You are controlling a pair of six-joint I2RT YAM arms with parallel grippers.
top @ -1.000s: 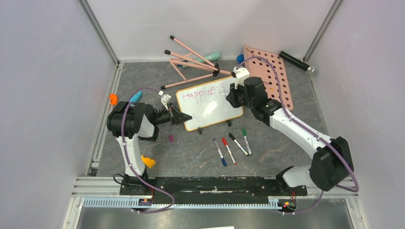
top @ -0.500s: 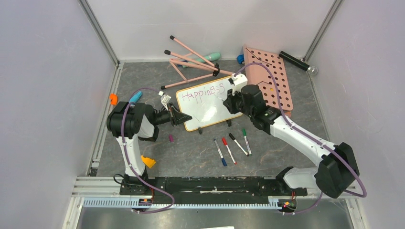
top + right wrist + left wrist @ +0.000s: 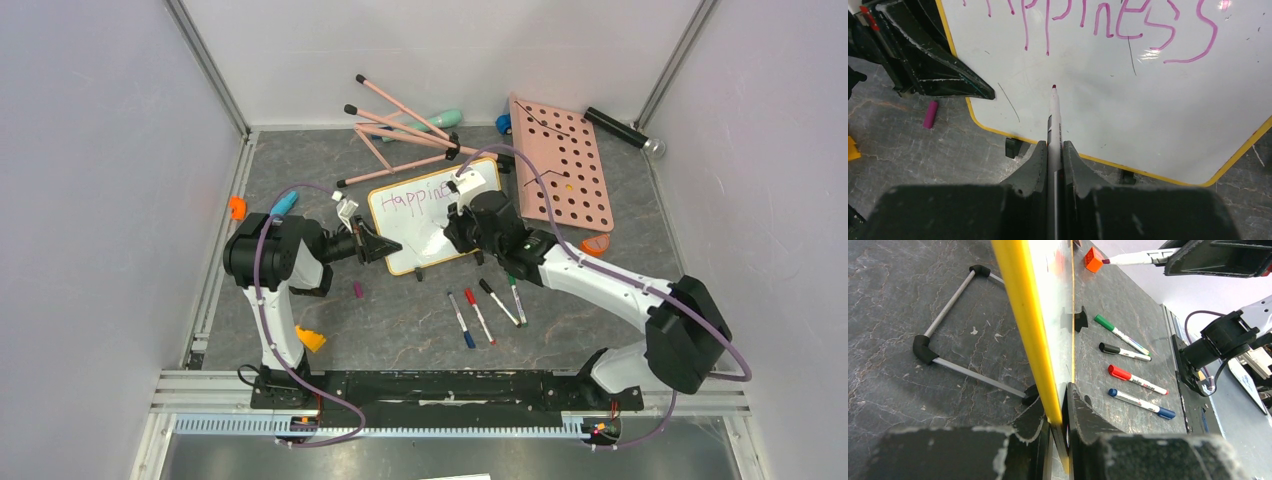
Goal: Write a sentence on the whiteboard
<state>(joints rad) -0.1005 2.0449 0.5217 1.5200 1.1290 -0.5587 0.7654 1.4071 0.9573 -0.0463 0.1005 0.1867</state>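
Note:
The whiteboard (image 3: 425,235) lies mid-table, white with a yellow-orange rim, also in the right wrist view (image 3: 1128,100) and edge-on in the left wrist view (image 3: 1020,315). The purple-pink word "Happiness" (image 3: 1093,20) fills its top line; the right arm hides its end in the top view (image 3: 412,198). My left gripper (image 3: 375,243) is shut on the board's left edge (image 3: 1055,412). My right gripper (image 3: 452,222) is shut on a white marker (image 3: 1054,125); its purple tip (image 3: 1053,87) hovers over the blank area below the word's middle letters.
Blue (image 3: 460,320), red (image 3: 479,315), black (image 3: 497,301) and green (image 3: 515,295) markers lie in front of the board. A purple cap (image 3: 358,290) lies near the left arm. The pink holed board (image 3: 565,165) and pink rods (image 3: 400,125) lie behind.
My right gripper has moved left and nearer with the marker, from the word's end at the board's right side to over the board's middle. The left gripper and board have not moved.

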